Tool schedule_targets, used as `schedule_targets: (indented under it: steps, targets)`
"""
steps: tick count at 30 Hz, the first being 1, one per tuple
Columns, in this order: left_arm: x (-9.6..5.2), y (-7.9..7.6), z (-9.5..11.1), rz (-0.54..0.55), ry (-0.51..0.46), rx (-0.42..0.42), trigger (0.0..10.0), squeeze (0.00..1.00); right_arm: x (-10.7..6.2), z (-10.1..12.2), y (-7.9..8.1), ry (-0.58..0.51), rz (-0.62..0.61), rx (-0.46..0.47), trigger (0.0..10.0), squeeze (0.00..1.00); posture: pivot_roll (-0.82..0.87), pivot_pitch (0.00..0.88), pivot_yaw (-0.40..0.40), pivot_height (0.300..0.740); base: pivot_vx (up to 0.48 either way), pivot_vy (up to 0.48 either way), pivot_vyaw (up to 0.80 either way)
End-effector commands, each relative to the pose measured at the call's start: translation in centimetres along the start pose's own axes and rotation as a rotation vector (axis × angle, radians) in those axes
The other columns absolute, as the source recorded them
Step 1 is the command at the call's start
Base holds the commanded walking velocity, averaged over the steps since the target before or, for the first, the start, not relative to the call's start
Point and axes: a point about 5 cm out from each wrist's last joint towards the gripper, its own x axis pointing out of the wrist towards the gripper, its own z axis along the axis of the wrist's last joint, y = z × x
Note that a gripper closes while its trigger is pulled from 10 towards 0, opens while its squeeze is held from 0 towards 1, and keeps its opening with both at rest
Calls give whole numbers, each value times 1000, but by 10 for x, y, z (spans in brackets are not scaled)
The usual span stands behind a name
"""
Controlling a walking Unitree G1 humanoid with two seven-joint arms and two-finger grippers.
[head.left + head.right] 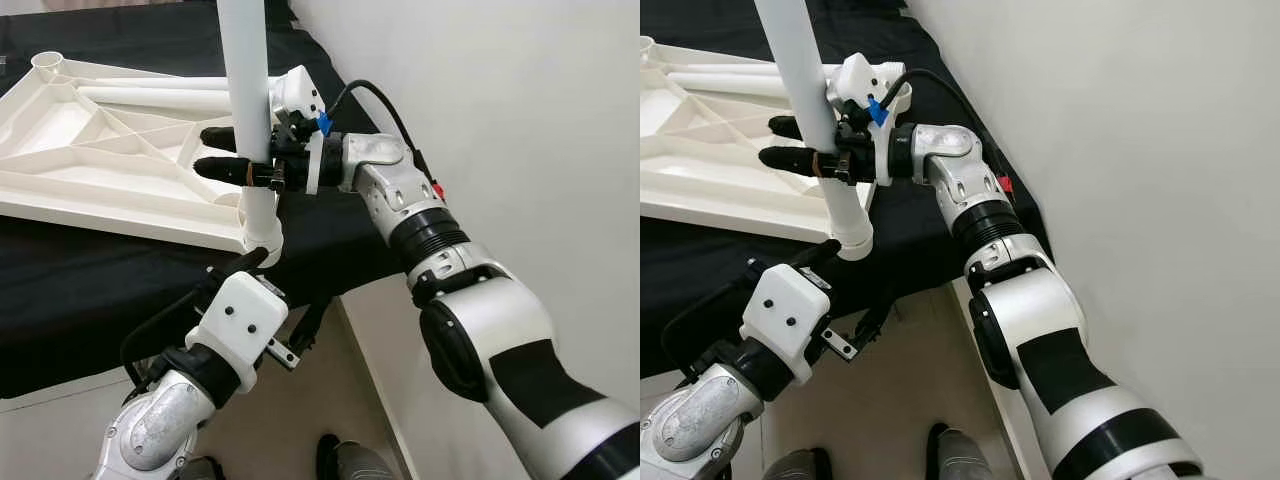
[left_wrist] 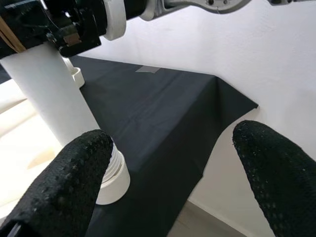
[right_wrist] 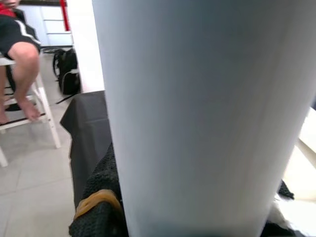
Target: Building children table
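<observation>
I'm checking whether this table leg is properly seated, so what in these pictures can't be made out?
- Top of the white leg: cut off by the upper edge of both eye views.
- Thread where the leg meets the tabletop corner socket: partly hidden inside the socket.
- Right gripper contact on the leg: right wrist view is too close and blurred.
- Left gripper: fingers open near the socket, touching nothing visible; in the eye views its own wrist partly hides them.

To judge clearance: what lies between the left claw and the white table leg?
Nothing: in the left wrist view, the open left claw faces the white table leg across bare black cloth.
</observation>
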Motion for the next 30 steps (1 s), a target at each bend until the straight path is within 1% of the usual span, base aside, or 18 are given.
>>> schedule_targets:
  steps: [1,3,4,6,7,9,10,11,12,14,15,16,17,18,19,24,27,30]
  targets:
    - [0,-1,-3,2,17,-6,10000,0,-13,-63,13,188,-38,182,10000,0,90,249,-139,740,0,0,0]
    - [1,0,-2,4,14,-3,10000,0,-18,-68,9,208,-125,189,10000,0,88,245,-139,740,0,0,0]
    - [1,0,-2,4,14,-3,10000,0,-18,-68,9,208,-125,189,10000,0,88,245,-139,740,0,0,0]
    - [2,0,-2,6,10,0,10000,0,-27,-73,3,224,-244,213,10000,0,87,243,-136,740,0,0,0]
    - [2,0,-2,6,10,0,10000,0,-27,-73,3,224,-244,213,10000,0,87,243,-136,740,0,0,0]
    - [2,1,-2,8,8,3,10000,0,-32,-75,0,227,-313,220,10000,0,87,240,-133,740,0,0,0]
    - [2,1,-2,8,8,3,10000,0,-32,-75,0,227,-313,220,10000,0,87,240,-133,740,0,0,0]
    - [2,1,-2,7,8,4,10000,0,-34,-76,-3,225,-369,232,10000,0,85,242,-128,740,0,0,0]
    - [2,1,-2,7,8,4,10000,0,-34,-76,-3,225,-369,232,10000,0,85,242,-128,740,0,0,0]
    - [3,1,-2,7,6,5,10000,0,-38,-75,-9,217,-473,244,10000,0,86,242,-132,740,0,0,0]
    - [3,1,-2,7,6,5,10000,0,-38,-75,-9,217,-473,244,10000,0,86,242,-132,740,0,0,0]
    - [3,1,-2,8,6,6,10000,0,-39,-74,-12,207,-521,252,10000,0,86,242,-132,740,0,0,0]
    - [3,1,-2,8,6,6,10000,0,-39,-74,-12,207,-521,252,10000,0,86,242,-132,740,0,0,0]
    - [4,1,-3,9,7,6,10000,0,-42,-71,-16,184,-573,245,10000,0,85,245,-131,740,0,0,0]
    - [4,1,-3,8,8,5,10000,0,-42,-70,-16,178,-582,238,10000,0,85,245,-130,740,0,0,0]
    - [4,2,-3,9,8,6,10000,0,-44,-72,-18,193,-638,229,10000,0,85,245,-130,740,0,0,0]
    - [4,2,-3,8,7,5,10000,0,-47,-71,-22,198,-735,237,10000,0,81,245,-128,740,0,0,0]
    - [4,1,-3,8,6,4,10000,0,-48,-69,-25,194,-789,238,10000,0,82,245,-132,740,0,0,0]
